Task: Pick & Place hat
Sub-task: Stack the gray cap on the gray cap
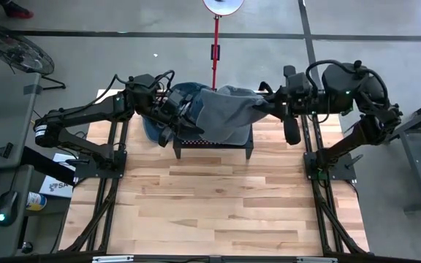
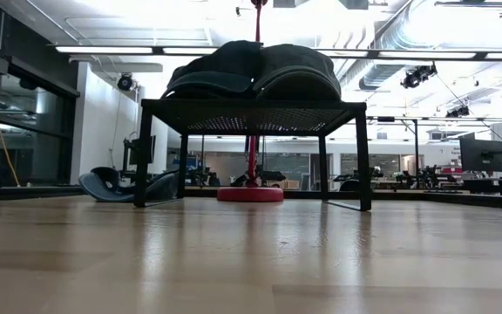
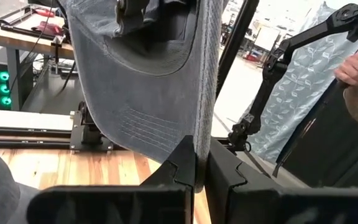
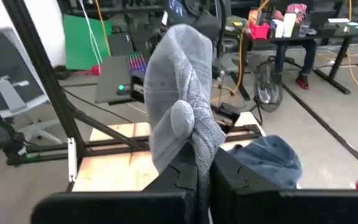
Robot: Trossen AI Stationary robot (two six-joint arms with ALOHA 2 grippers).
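Wooden tabletop [image 1: 218, 204] carries a black stand [image 1: 214, 142] at its far edge, where both my arms meet. From above, my left gripper [image 1: 172, 109] and right gripper [image 1: 269, 104] stretch a grey hat [image 1: 225, 115] between them over the stand. My left wrist view shows my fingers [image 3: 179, 168] pinched on the hat's [image 3: 148, 93] brim edge; my right wrist view shows my fingers [image 4: 185, 171] clamped on bunched fabric [image 4: 182, 118], with a blue denim hat [image 4: 272, 158] beneath. Only the low view shows two dark hats [image 2: 251, 71] resting on the stand [image 2: 251, 109]. A person's hand [image 3: 356, 65] appears beyond the table.
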